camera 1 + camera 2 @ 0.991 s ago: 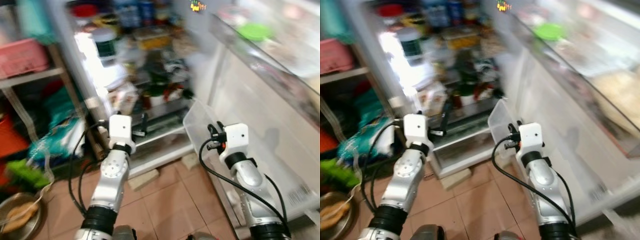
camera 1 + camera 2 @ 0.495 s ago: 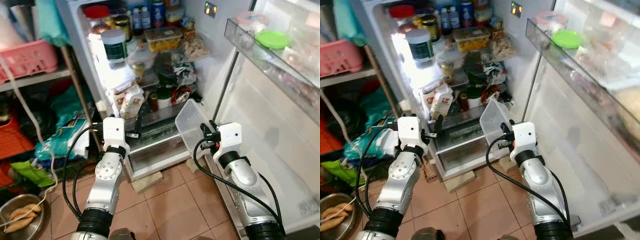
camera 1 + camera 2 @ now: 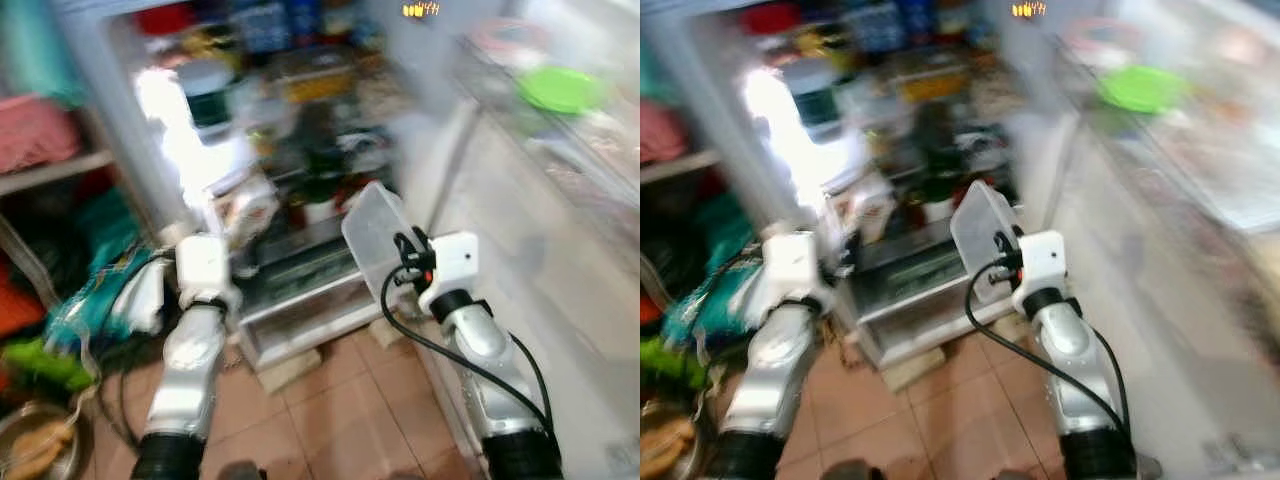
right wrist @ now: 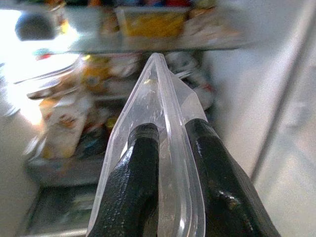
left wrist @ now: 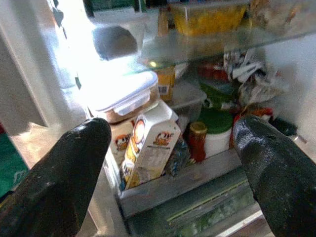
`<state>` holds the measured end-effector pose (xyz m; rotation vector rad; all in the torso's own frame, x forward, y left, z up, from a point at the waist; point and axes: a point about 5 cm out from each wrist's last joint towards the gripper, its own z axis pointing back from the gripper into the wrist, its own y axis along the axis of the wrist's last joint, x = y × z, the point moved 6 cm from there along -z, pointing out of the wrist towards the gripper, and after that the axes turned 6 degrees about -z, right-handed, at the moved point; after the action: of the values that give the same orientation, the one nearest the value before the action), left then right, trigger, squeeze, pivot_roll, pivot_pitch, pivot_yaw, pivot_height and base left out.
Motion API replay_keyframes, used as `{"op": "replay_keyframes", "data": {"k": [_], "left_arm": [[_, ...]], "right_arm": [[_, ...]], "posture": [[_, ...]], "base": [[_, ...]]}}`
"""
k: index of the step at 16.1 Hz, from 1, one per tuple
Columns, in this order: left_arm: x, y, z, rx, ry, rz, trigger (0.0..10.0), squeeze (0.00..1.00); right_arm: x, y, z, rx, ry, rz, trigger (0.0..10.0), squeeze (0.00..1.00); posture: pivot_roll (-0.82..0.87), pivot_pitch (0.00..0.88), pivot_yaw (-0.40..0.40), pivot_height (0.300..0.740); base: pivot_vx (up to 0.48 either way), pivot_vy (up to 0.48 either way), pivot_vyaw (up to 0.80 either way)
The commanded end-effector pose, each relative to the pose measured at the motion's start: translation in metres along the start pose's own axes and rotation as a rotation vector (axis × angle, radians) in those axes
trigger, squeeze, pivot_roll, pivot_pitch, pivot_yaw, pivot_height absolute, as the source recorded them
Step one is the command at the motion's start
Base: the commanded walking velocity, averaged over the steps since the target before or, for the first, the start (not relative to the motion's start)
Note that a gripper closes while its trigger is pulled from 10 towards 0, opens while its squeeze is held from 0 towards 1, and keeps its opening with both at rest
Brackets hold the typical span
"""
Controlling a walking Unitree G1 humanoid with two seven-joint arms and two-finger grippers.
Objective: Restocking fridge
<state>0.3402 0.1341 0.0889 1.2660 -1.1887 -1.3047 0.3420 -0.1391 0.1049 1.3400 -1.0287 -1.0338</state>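
My right gripper (image 4: 168,143) is shut on the rim of a clear plastic container (image 3: 372,240), which it holds up before the open fridge (image 3: 290,150). The two black fingers (image 4: 136,168) pinch the container's wall (image 4: 165,123) between them. My left gripper (image 5: 168,143) is open and holds nothing, with its fingers (image 5: 64,163) spread wide in front of the lower shelf. Past it stand a milk carton (image 5: 150,148), a lidded white box (image 5: 123,94) and a green-lidded jar (image 5: 215,133). The head views are blurred.
The fridge door (image 3: 540,200) stands open on the right with a green lid (image 3: 562,88) on its shelf. A rack with a pink basket (image 3: 40,130) and bags stands on the left. A metal bowl (image 3: 30,450) lies on the tiled floor (image 3: 330,410).
The whole picture has shifted and blurred, so the camera is moving. The right gripper still holds the clear container, now a little higher and closer to the fridge shelves.
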Motion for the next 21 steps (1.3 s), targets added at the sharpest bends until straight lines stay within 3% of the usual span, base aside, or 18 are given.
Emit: {"op": "replay_keyframes", "data": {"k": [1,5,10,21], "left_arm": [[-0.007,0.002,0.004,0.003,0.016,-0.005,10.0,0.00],[-0.013,0.000,0.017,-0.028,0.040,-0.037,10.0,0.00],[-0.028,-0.007,0.032,-0.084,0.067,-0.031,10.0,0.00],[-0.018,-0.004,0.032,-0.085,-0.004,-0.012,10.0,0.00]], "right_arm": [[-0.003,0.001,-0.004,0.008,0.003,-0.011,10.0,0.00],[-0.012,0.002,-0.009,0.022,0.026,-0.007,10.0,0.00],[-0.009,0.002,-0.013,0.036,-0.009,-0.030,10.0,0.00],[0.012,0.017,-0.024,0.093,-0.115,-0.071,10.0,0.00]], "posture": [[0.06,0.045,0.048,0.740],[0.10,0.047,0.058,0.740],[0.12,0.054,0.086,0.740],[0.12,0.025,0.070,0.740]], "base": [[0.296,0.000,0.00],[0.064,0.000,0.51],[0.000,0.000,0.63],[0.000,0.000,0.00]]}}
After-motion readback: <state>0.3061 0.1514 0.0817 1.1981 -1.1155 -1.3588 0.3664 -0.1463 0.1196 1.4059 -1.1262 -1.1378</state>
